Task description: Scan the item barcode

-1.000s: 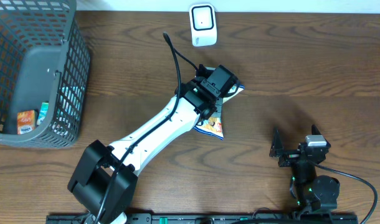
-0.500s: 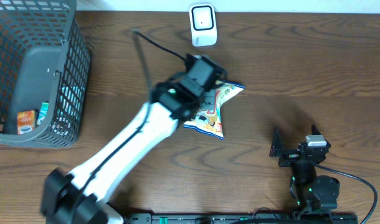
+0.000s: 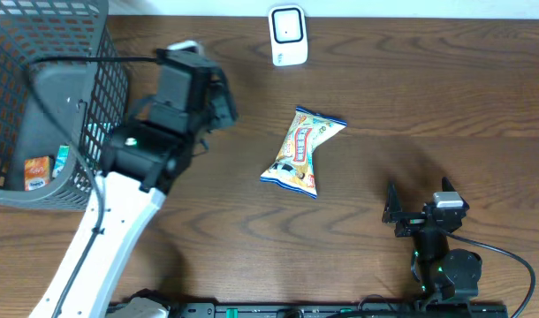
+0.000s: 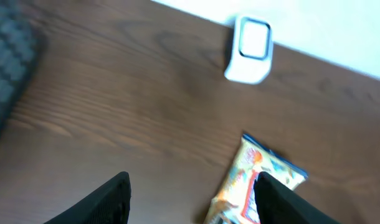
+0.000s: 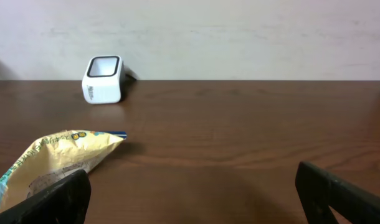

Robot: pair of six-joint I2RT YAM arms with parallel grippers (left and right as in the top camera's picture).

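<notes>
The left gripper (image 4: 193,179) hangs open and empty; the basket (image 3: 113,104) beside it holds small packets (image 3: 37,171). The right gripper (image 5: 190,177) stands wide, empty.

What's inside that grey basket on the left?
Through the open top of the basket, a small orange packet and something teal show near the bottom. The basket's grey mesh wall and the left arm hide the rest.

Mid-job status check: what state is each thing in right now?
Snack bag: lying flat on table, ungripped.
Scanner: standing upright, untouched.
Basket: upright, packets inside.
Left pincer: open, empty, near basket.
Right pincer: open, empty.
</notes>
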